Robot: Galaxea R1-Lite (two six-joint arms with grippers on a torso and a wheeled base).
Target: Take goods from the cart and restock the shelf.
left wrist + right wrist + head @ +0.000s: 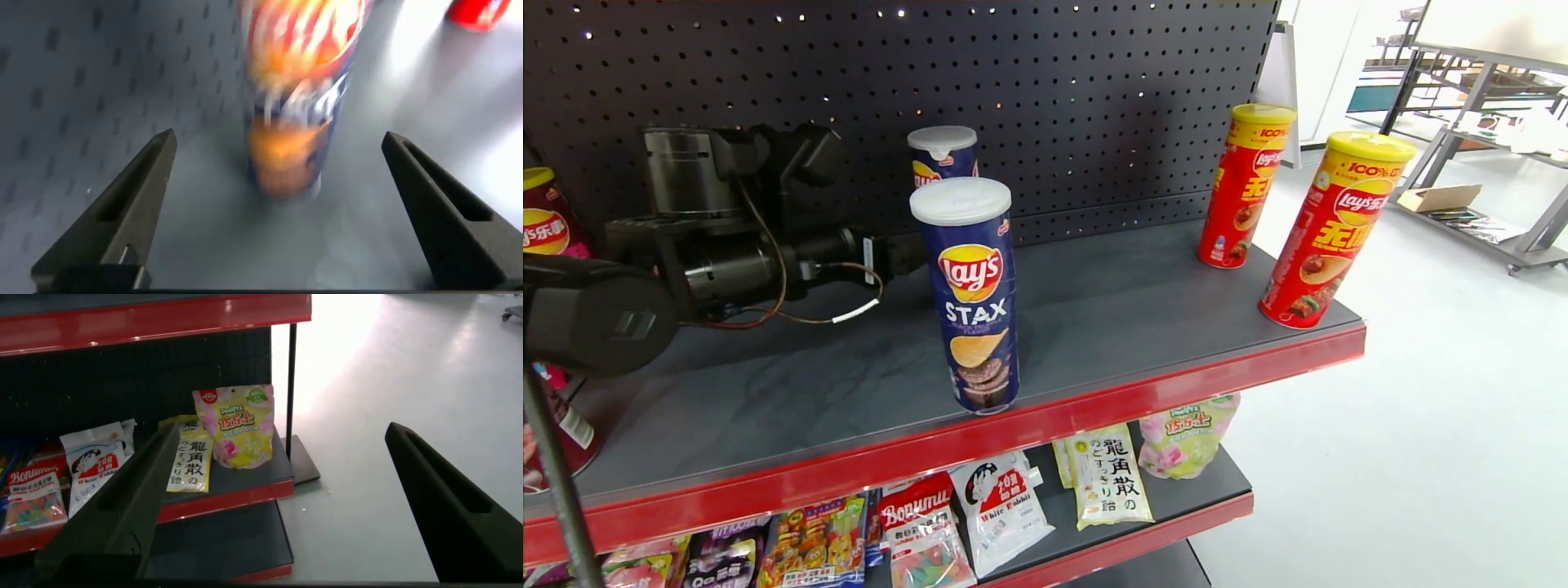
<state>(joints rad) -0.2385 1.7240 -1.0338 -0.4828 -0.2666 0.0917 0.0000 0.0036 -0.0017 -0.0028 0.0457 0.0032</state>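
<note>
Front blue can (970, 294) and rear blue can (942, 153), both white-lidded, upright on grey shelf (1111, 310), just ahead of left gripper (278, 137), untouched. Two red cans (1245, 186), yellow-lidded, upright, well beyond it.

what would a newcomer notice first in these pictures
The tall blue chip can stands at the front middle of the top shelf, with a second blue can behind it by the pegboard. At the shelf's right end stand the rear red can and the front red can, both yellow-lidded. On the left, the left gripper is open, facing a blue can.
</note>
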